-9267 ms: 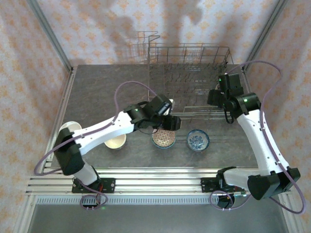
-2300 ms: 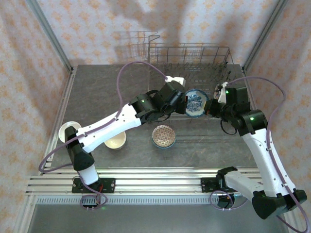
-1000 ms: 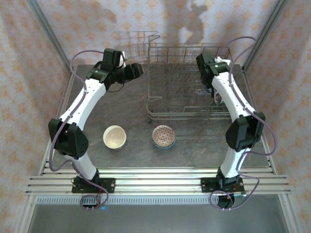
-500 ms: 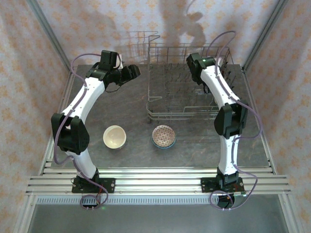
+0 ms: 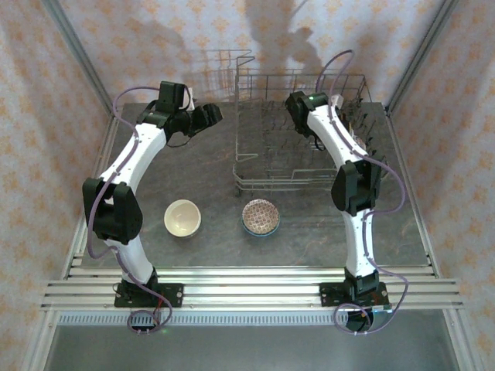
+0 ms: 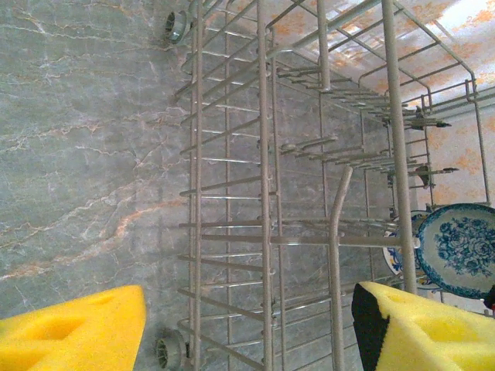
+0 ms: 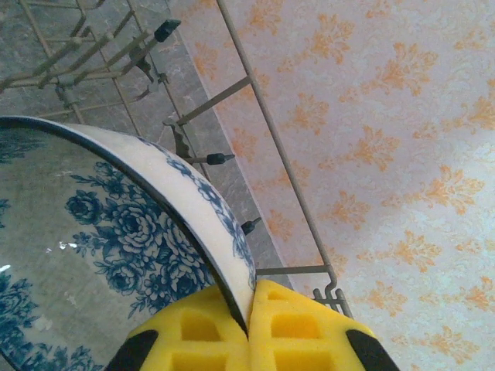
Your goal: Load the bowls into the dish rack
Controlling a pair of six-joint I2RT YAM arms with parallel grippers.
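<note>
The thin glazed rim of the blue-and-white floral bowl is pinched between the closed yellow foam pads of the right gripper, and the bowl is held steeply tilted at the rear of the grey wire dish rack, beside its capped upright tines. The left gripper is spread wide with nothing held, beside the rack's left end over the grey marbled table. The plain cream bowl and the round patterned bowl are set upright on the table before the rack, apart from each other.
</note>
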